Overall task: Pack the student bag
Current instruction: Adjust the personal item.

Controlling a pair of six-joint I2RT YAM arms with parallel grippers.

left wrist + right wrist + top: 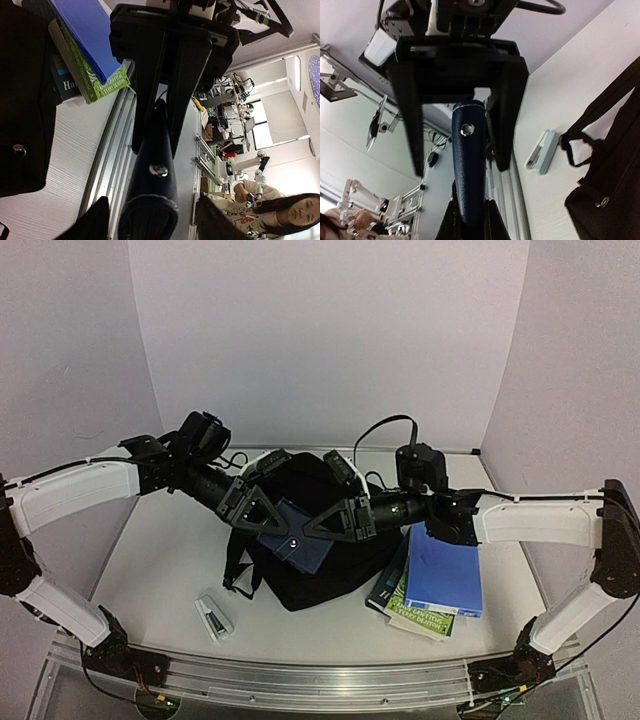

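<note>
A: Left gripper clamps the navy wallet (296,533) over the student bag (315,575), mid-table.
B: Right gripper stands parted around the wallet's other end, not pinching it.

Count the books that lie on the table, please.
3 visible: a blue book on top, a green book under it, a dark book lowest, all right of the student bag. More may hide underneath.
</note>
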